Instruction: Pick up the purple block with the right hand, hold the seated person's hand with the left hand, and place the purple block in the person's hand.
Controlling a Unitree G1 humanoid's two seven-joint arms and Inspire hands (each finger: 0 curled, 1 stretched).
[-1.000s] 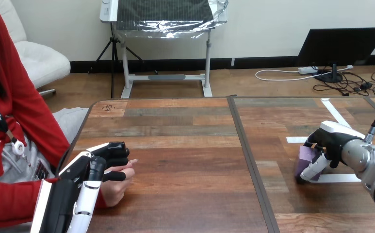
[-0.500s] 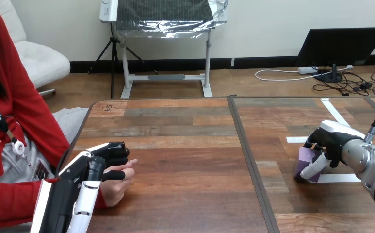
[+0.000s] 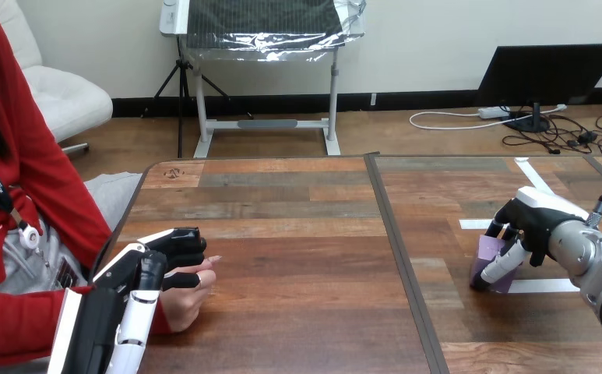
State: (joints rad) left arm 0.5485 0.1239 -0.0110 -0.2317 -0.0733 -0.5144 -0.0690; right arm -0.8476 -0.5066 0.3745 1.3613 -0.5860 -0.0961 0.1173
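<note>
Fingers of the right hand (image 3: 535, 222) are curled round the purple block (image 3: 486, 251) at the table's (image 3: 297, 234) right by the white tape (image 3: 543, 286), so grasp step, lift-off unclear; next needs a lift and carry left to the person's hand (image 3: 181, 304), clasped by the left hand (image 3: 138, 273), person's palm hidden

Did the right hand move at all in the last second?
Yes, slightly. The right hand, curled round the purple block, has edged up the view, away from the white tape strip below it.
</note>
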